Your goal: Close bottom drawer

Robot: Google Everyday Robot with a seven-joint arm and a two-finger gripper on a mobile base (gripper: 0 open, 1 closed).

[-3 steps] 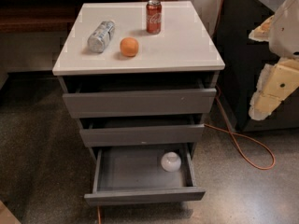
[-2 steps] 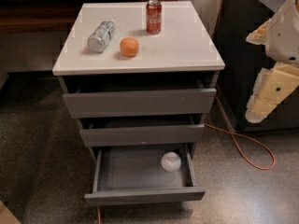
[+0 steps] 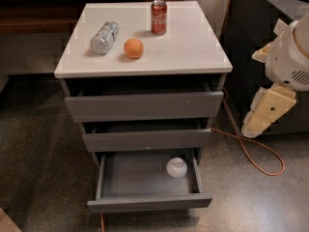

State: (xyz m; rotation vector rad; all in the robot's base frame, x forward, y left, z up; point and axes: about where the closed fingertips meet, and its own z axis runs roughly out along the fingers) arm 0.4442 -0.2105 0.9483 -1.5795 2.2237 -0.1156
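Cabinet (image 3: 143,106): three grey handle-less drawers under a white tabletop (image 3: 190,45). The top drawer and the middle drawer (image 3: 145,140) are each slightly proud of the frame.
Bottom drawer (image 3: 149,203): lowest of the three, pulled far out toward the camera, tray exposed, front low and nearest the camera.
My gripper (image 3: 263,117): cream-coloured, hanging at the right of the cabinet above tabletop height, well apart from every drawer. It is spread fully open.
Cable (image 3: 227,132): orange, looping on the floor between the cabinet and me.
Bottle (image 3: 104,37): silvery, lying on its side on the tabletop.
Cola can (image 3: 159,17): red, upright at the back.
Orange (image 3: 133,48): just beside the bottle.
Bowl (image 3: 176,167): small, white, in the drawer tray at its back right.
Step in hand: approach; no contact with the drawer yet.
Next move: I judge I must drop lower and come round in front of the drawer front, then push it squarely inward.
Change since a second ago: my gripper sits lower and a little nearer the cabinet. The drawer has not moved.
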